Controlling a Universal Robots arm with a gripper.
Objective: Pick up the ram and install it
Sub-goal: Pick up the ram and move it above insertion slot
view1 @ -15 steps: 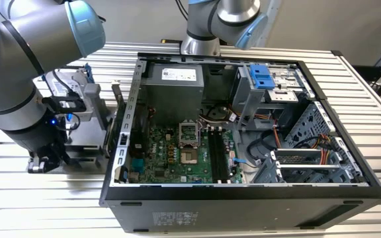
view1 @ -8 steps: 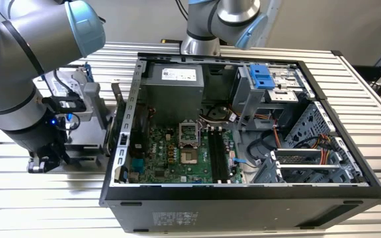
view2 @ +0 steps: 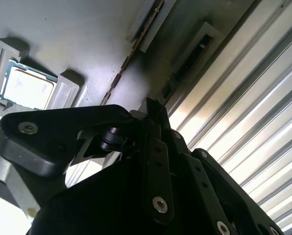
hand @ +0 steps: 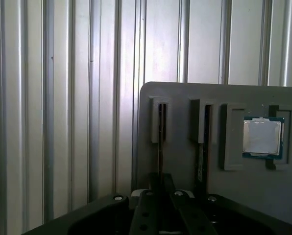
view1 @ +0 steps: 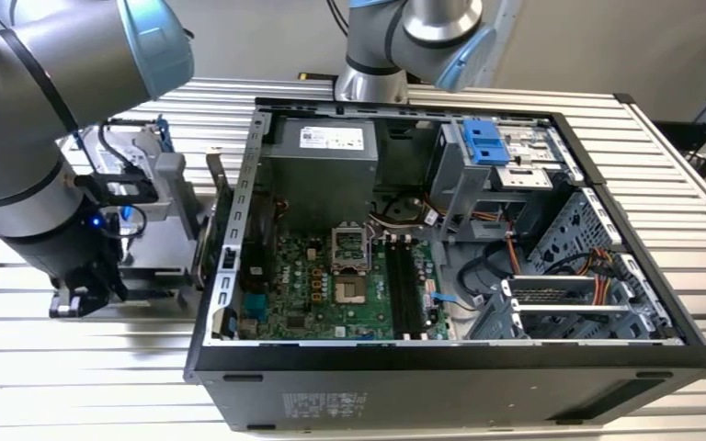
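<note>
I am hanging my claw (hand: 160, 188) low over the grey holder (hand: 185, 95) on the ribbed tabletop (hand: 62, 98), right at the ram (hand: 159, 144). The claw is closed, but I cannot tell whether it is gripping anything. The ram is standing on edge in one of the holder's slots, turning its thin edge up to me, its long axis running along the slot away from the claw. Both wrist views are showing a processor chip (hand: 262, 137) sitting in a pocket nearby. The exterior view is showing the open computer case (view1: 451, 363) lying beside the holder, with its long black slots (view1: 404, 285) well apart from the claw.
</note>
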